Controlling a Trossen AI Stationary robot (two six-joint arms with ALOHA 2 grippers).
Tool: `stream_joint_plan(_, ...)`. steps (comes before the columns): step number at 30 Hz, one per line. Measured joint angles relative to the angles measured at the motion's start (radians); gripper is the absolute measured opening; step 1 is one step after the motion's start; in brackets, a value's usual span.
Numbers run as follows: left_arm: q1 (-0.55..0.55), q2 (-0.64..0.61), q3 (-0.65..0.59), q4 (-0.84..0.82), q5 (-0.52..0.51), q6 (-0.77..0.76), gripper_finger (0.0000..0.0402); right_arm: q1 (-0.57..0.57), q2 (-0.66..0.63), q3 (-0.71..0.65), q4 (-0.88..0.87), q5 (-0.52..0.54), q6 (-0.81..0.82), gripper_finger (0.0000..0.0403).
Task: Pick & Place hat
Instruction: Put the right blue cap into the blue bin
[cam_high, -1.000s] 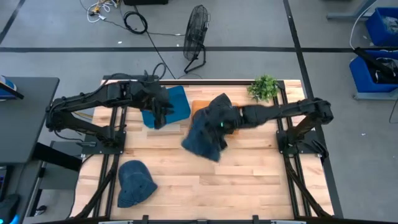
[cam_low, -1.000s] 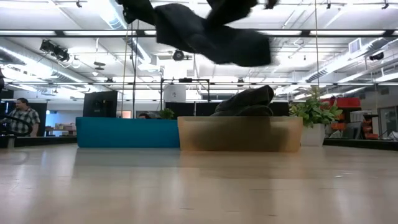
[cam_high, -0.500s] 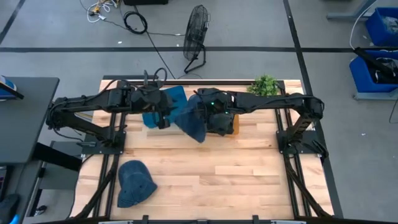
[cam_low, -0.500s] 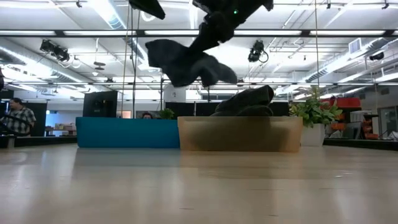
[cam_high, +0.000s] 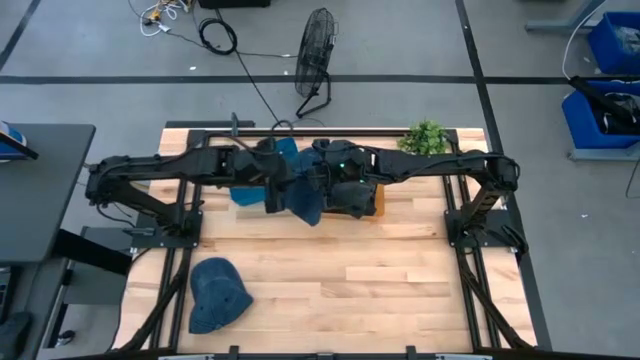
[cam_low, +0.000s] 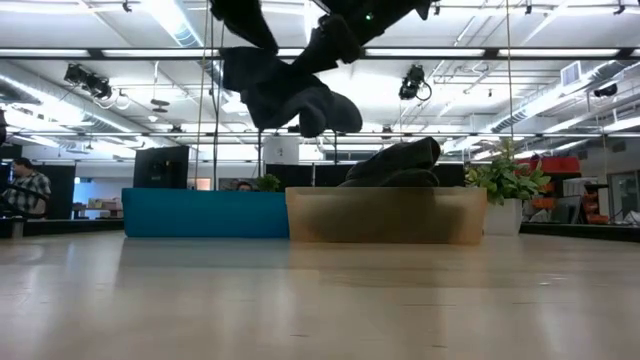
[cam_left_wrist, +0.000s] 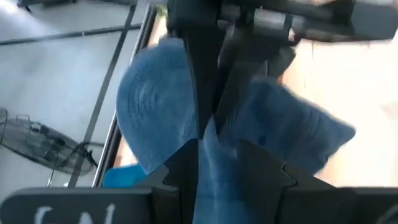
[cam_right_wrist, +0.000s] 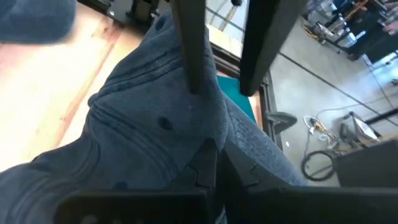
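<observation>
A blue denim hat hangs in the air over the bins at the table's far side, and also shows in the low view. My right gripper is shut on it. My left gripper is open right beside the hat on its left, with its fingers standing on either side of a raised part of the cloth. A second blue hat lies by its brim on the table's near left. My right gripper pinches a bunched fold of the hat's crown between its two fingers, slanting down from the table's right. The hat hangs slack below the fingers, lifted clear of the table and bins. My left gripper has cloth between its fingers; whether they touch it, I cannot tell.
A teal bin and a tan bin stand side by side at the far edge, the tan one holding a dark hat. A potted plant sits at the far right corner. Bare wood spreads across the near half.
My right gripper has carried the hat from over the table's middle toward the far left, over the bins, and the hat has swung and bunched under it. My left gripper has moved right, toward the hat, until its fingers stand around the cloth.
</observation>
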Motion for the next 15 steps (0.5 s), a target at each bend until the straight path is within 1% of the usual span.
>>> stream_joint_plan(6, 0.000, 0.017, 0.000, 0.003, -0.001, 0.000, 0.0115, -0.004, 0.000, 0.000, -0.007, 0.029, -0.002, 0.0006)
stream_joint_plan(15, 0.041, 0.032, 0.001, -0.040, -0.022, -0.001, 0.0115, 0.000, 0.000, 0.000, 0.017, 0.025, -0.032, 0.0006)
